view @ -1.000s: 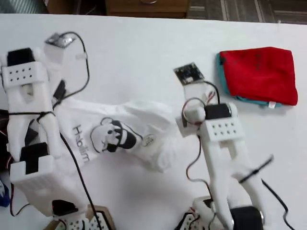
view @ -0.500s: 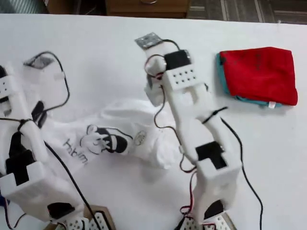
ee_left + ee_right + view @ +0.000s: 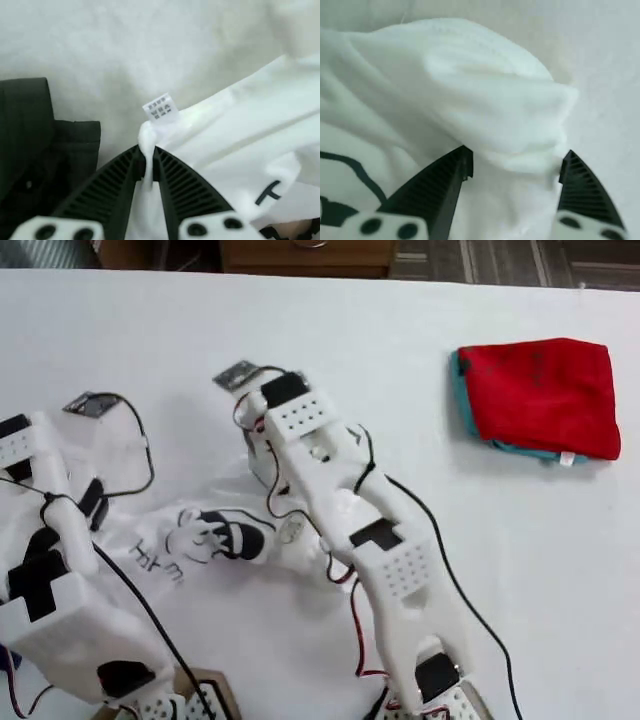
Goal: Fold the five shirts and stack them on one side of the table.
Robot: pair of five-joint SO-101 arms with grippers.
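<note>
High view: within the last second the right arm [image 3: 330, 480] has swung from the near right across to the white shirt [image 3: 215, 540], while the left arm [image 3: 50, 570] dragged that shirt leftward. The left gripper [image 3: 148, 157] is clenched on the shirt's edge beside the label [image 3: 161, 107]. The right gripper [image 3: 515, 160] straddles a bunched fold, jaws spread. The shirt is probably being pulled flat for folding. The red shirt [image 3: 540, 395] lies folded at the far right.
</note>
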